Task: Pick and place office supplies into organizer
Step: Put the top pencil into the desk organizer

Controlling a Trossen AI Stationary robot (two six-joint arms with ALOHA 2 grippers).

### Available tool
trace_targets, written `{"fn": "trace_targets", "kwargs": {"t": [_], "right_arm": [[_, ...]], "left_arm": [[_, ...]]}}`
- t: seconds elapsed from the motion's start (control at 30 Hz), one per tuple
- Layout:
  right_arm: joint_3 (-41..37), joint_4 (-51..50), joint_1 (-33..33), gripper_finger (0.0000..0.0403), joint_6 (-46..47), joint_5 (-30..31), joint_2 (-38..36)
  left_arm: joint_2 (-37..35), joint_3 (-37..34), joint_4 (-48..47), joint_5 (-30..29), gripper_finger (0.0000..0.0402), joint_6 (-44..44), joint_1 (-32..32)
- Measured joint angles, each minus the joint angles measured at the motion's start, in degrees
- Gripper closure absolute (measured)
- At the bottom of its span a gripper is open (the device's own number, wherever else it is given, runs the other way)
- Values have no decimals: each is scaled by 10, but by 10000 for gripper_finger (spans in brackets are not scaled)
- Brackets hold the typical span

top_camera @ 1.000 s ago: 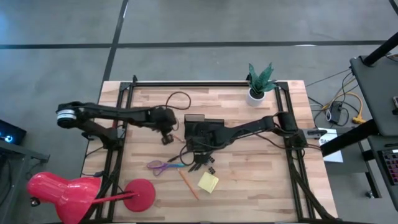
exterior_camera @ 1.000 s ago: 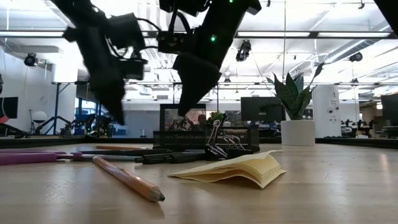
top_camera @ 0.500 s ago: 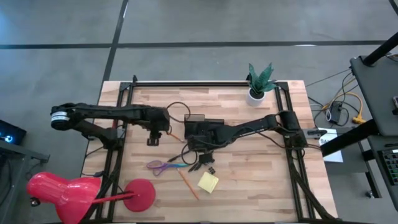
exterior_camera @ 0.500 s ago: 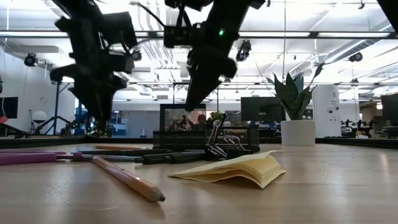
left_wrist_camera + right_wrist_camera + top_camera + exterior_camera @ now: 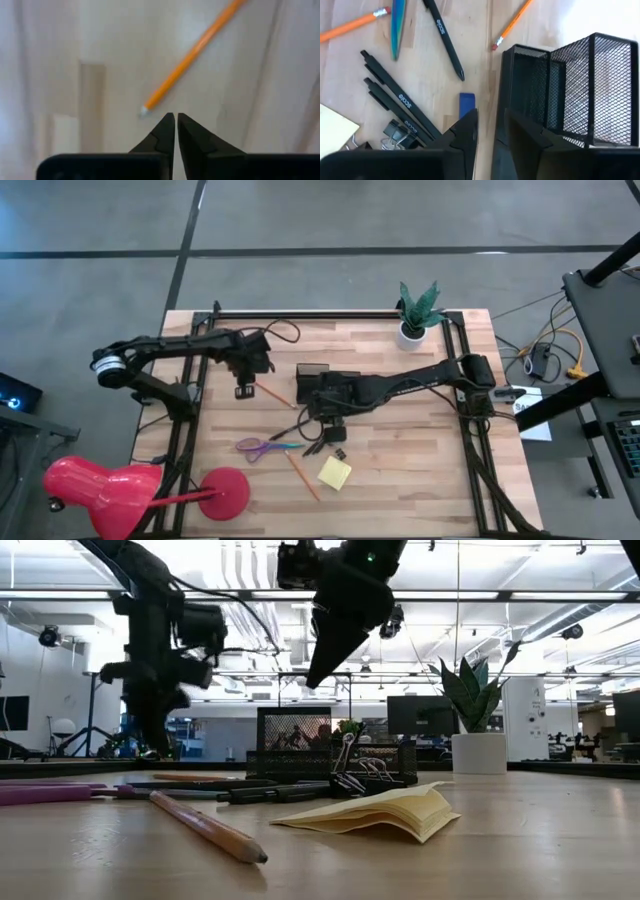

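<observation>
Lamp and plant on the wooden table

A red desk lamp (image 5: pixel 110 492) sits at the table's (image 5: pixel 400 480) seven o'clock corner, its round base (image 5: pixel 226 492) on the wood; a potted green plant (image 5: pixel 415 310) in a white pot stands at one o'clock.

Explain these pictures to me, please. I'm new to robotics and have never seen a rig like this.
Two robot arms work at a wooden table. One picture looks straight down, one looks level across the tabletop, and two come from cameras on the arms' wrists. On the table lie purple scissors, orange pencils, black pens, a yellow sticky pad, a clip and a mesh organizer, plus a plant and a red lamp. The left hand is shut and empty above another pencil. The right hand hangs slightly open near the organizer, holding nothing.
</observation>
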Motion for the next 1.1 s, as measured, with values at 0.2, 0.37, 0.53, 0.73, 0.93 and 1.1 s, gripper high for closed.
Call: {"fn": "trace_targets", "kwargs": {"t": [0.2,0.37,0.53,0.73,0.93,1.1], "right_arm": [[-11,6,-4,321,-4,-1,0],[-15,6,-5,319,-9,-1,0],[-15,6,-5,322,-9,-1,0],[-16,3,-5,329,-9,-1,0],[-16,1,-5,329,0,-1,0],[-16,1,-5,329,1,-1,0]], "left_arm": [[35,-14,12,5,400,-170,2],[47,-2,48,2,401,-217,4],[40,5,43,-3,401,-202,9],[39,-7,47,-8,401,22,1],[43,-7,94,-23,402,98,21],[50,-9,49,-6,402,115,35]]}}
